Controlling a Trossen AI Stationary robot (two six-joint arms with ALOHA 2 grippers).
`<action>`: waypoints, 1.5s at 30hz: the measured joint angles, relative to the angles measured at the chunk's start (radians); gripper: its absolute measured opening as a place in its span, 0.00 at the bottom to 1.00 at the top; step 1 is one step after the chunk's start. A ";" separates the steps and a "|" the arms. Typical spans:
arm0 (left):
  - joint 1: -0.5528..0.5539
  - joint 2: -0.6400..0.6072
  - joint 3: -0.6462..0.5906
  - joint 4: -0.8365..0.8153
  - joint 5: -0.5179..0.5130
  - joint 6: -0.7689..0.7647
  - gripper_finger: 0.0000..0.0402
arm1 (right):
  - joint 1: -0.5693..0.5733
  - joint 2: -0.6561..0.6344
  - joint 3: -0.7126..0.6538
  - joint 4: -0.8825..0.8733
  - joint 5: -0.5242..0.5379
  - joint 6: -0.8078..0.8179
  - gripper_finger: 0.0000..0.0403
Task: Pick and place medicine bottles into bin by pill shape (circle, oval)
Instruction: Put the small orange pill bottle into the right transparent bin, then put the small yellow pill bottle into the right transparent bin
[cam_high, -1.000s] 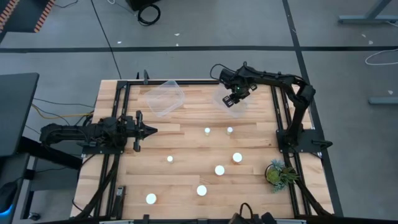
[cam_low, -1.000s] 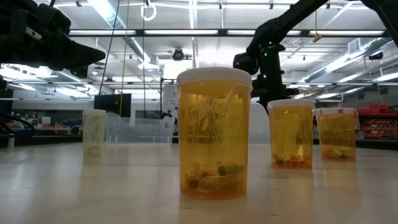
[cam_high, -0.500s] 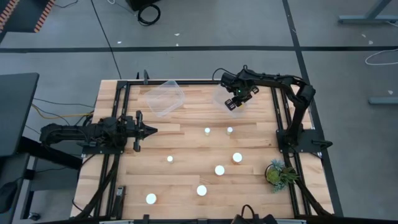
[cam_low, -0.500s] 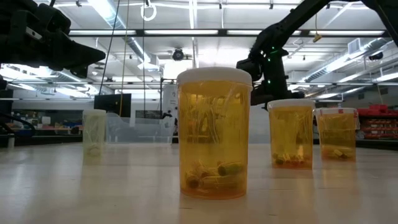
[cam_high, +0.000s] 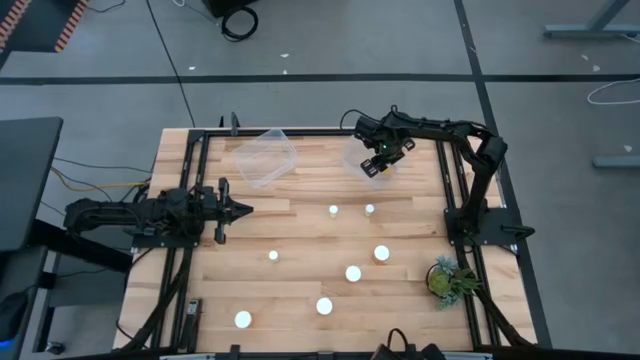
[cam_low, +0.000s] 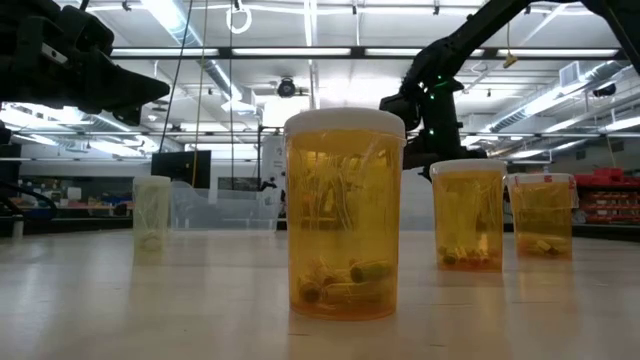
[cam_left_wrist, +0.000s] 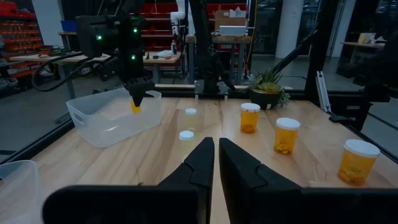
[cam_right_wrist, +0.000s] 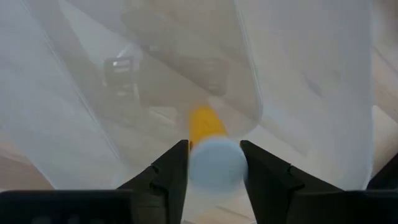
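A: In the high view, where are the arms?

B: The right gripper (cam_high: 380, 160) is at the far right of the table (cam_high: 300, 240), above a clear bin (cam_high: 368, 160). A second clear bin (cam_high: 266, 155) lies further left, tilted. The left gripper (cam_high: 238, 210) waits at the left side, pointing to the middle, with its fingers closed on nothing. Seven medicine bottles show as white caps: two in the middle (cam_high: 333, 210) (cam_high: 369, 209), one to the left (cam_high: 272, 255), two more to the right (cam_high: 381, 253) (cam_high: 352, 272), and two near the front edge (cam_high: 323, 306) (cam_high: 242, 319). A green plant (cam_high: 448, 278) stands at the near right.

A: And the low view?

B: One big amber bottle (cam_low: 344, 215) stands close in front. Two more (cam_low: 467, 215) (cam_low: 541, 216) stand to its right, and a pale one (cam_low: 151, 220) to the left.

A: The left wrist view?

B: Its own fingers (cam_left_wrist: 198, 167) are pressed together. Far across the table the other arm holds a small amber bottle (cam_left_wrist: 135, 105) over the bin (cam_left_wrist: 112, 117). Three amber bottles (cam_left_wrist: 249, 117) (cam_left_wrist: 286, 135) (cam_left_wrist: 357, 162) stand on the right.

A: The right wrist view?

B: A bottle with a white cap (cam_right_wrist: 215, 163) sits between the fingers (cam_right_wrist: 166, 171), above the bin wall (cam_right_wrist: 298, 74). It is blurred, so I cannot tell if the fingers touch it or are apart from it.
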 joint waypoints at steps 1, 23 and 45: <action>0.000 0.000 0.000 0.000 0.000 0.000 0.09 | 0.000 0.000 0.000 0.000 0.000 0.000 0.41; 0.000 0.000 0.000 0.000 0.000 0.000 0.09 | -0.002 0.000 0.135 -0.011 -0.003 -0.030 0.49; 0.000 0.000 0.000 0.000 0.000 0.000 0.07 | 0.302 0.000 0.235 -0.012 -0.026 0.013 0.49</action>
